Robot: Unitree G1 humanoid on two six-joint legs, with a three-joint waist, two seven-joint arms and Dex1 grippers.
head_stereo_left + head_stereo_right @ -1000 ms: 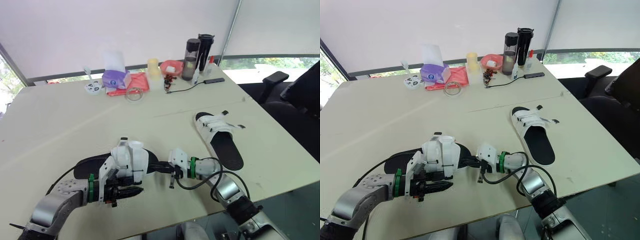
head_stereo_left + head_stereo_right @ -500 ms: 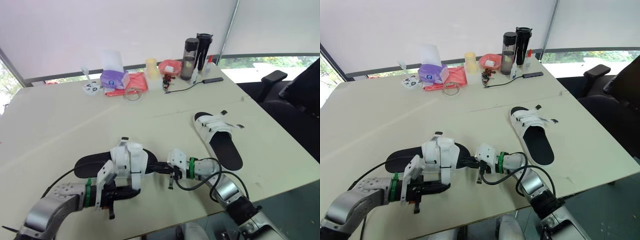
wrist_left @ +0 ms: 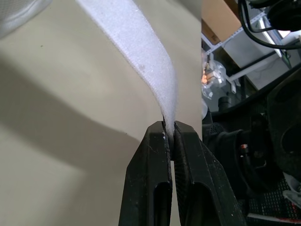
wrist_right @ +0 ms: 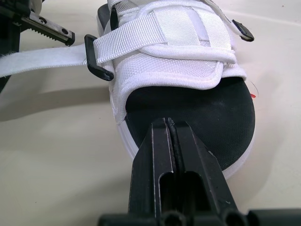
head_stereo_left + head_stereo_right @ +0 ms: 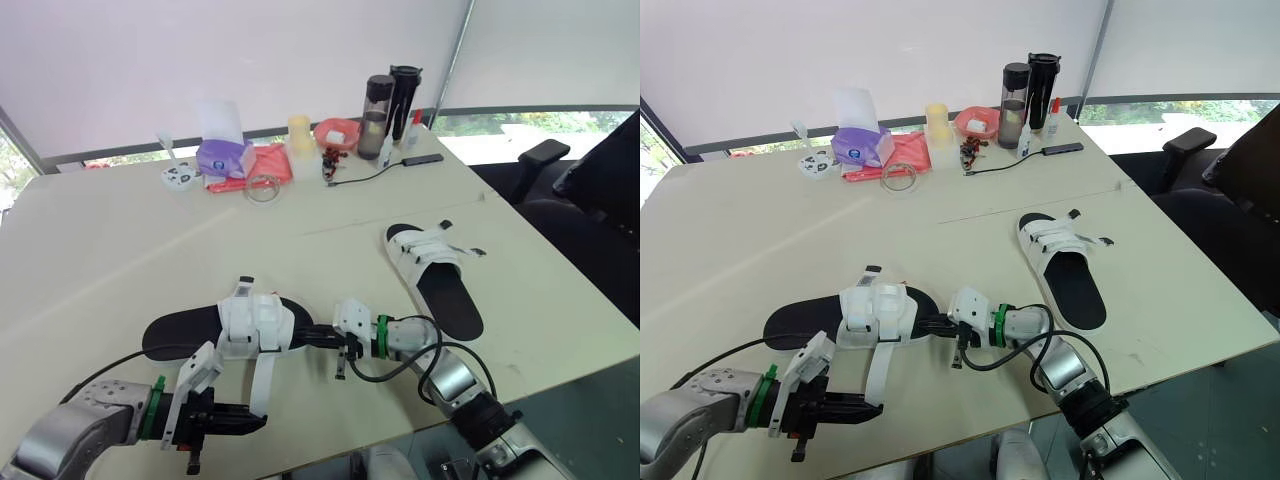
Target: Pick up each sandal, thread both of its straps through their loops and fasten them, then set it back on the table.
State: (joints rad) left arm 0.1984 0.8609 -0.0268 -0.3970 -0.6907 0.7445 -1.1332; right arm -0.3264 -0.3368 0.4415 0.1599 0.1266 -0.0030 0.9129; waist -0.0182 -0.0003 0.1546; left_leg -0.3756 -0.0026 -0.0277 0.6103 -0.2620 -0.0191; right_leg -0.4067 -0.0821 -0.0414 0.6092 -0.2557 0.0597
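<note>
Black-soled sandal [image 5: 180, 330] with white strap [image 5: 262, 375]; black fingers [image 3: 148, 183]; cream table [image 5: 100, 250]; purple tissue box [image 5: 222, 158]

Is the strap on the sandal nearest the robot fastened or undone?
Undone. The strap stretches away from the sandal, its free end pinched in the left gripper.
</note>
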